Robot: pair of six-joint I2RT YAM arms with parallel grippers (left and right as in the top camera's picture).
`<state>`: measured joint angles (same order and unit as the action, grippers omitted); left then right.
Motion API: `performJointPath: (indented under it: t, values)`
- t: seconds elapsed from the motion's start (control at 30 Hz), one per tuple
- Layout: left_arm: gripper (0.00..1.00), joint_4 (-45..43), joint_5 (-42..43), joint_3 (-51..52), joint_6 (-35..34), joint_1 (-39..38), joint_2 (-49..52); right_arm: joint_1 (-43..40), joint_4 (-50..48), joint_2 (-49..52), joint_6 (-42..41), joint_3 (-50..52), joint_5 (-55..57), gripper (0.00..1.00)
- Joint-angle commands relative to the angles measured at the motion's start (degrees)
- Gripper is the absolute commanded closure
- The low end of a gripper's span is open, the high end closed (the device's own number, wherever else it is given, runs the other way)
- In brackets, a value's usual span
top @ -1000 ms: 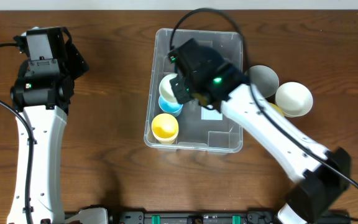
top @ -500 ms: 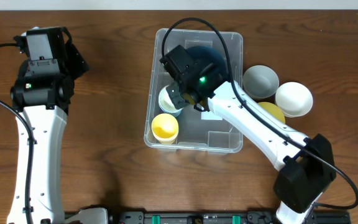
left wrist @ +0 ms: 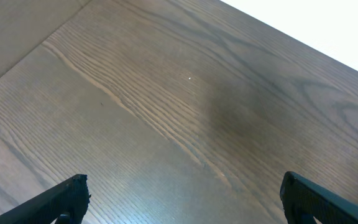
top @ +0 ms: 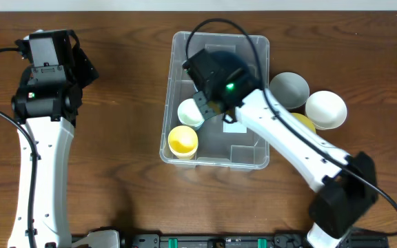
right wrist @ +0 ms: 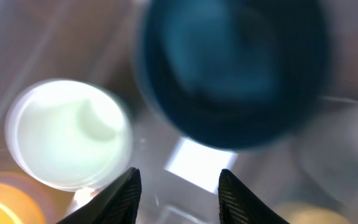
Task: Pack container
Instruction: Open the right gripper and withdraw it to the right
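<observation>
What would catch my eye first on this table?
The clear container at the table's middle draws the eye, with the right gripper open over it. Inside are a pale cup, a yellow cup and a dark blue bowl. Just right of it, a grey bowl and a white bowl sit on the wooden table.

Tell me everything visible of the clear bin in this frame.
The container is a clear plastic rectangular bin with rounded corners, upright and open-topped on the wooden table. A white label sits on its bottom. Inside stand a pale bowl, a yellow bowl and a dark blue bowl. The right gripper hangs open over the bowls, holding nothing.
</observation>
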<state>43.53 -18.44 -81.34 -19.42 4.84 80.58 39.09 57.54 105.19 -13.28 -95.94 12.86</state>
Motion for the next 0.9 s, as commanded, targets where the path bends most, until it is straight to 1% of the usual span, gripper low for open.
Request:
performJointPath:
  t: [0.0,0.1,0.23,0.4,0.47,0.5,0.57,0.63,0.67,0.77,0.87]
  values:
    - [0.02,0.17,-1.18,-0.74,0.5,0.24,-0.11,-5.92,2.58,-7.54,-3.13,-1.33,5.7,0.58]
    - [0.02,0.17,-1.18,-0.74,0.5,0.24,-0.11,-12.92,6.27,-10.64,-5.18,-1.33,5.79,0.57]
    - [0.02,0.17,-1.18,-0.74,0.52,0.24,-0.11,-24.09,10.78,-11.89,-8.66,-1.33,5.75,0.57]
    - [0.02,0.17,-1.18,-0.74,0.52,0.24,-0.11,-37.03,10.91,-11.3,-9.01,1.05,4.66,0.56]
    - [0.02,0.17,-1.18,-0.74,0.52,0.24,-0.11,-41.72,9.29,-11.3,-9.01,3.39,3.02,0.56]
    - [0.02,0.17,-1.18,-0.74,0.5,0.24,-0.11,-43.85,8.44,-11.3,-8.98,4.61,1.95,0.55]
    - [0.02,0.17,-1.18,-0.74,0.52,0.24,-0.11,-48.74,5.7,-11.3,-8.98,8.13,-1.51,0.48]
    - [0.02,0.17,-1.18,-0.74,0.5,0.24,-0.11,-52.48,2.38,-11.3,-8.2,11.56,-5.95,0.47]
    - [0.02,0.17,-1.18,-0.74,0.52,0.24,-0.11,-54.38,-0.02,-11.3,-6.56,13.68,-9.09,0.47]
    - [0.02,0.17,-1.18,-0.74,0.52,0.24,-0.11,-58.03,-6.91,-11.3,-3.08,19.76,-16.2,0.45]
    - [0.02,0.17,-1.18,-0.74,0.5,0.24,-0.11,-59.41,-13.62,-11.3,-1.11,25.77,-18.27,0.42]
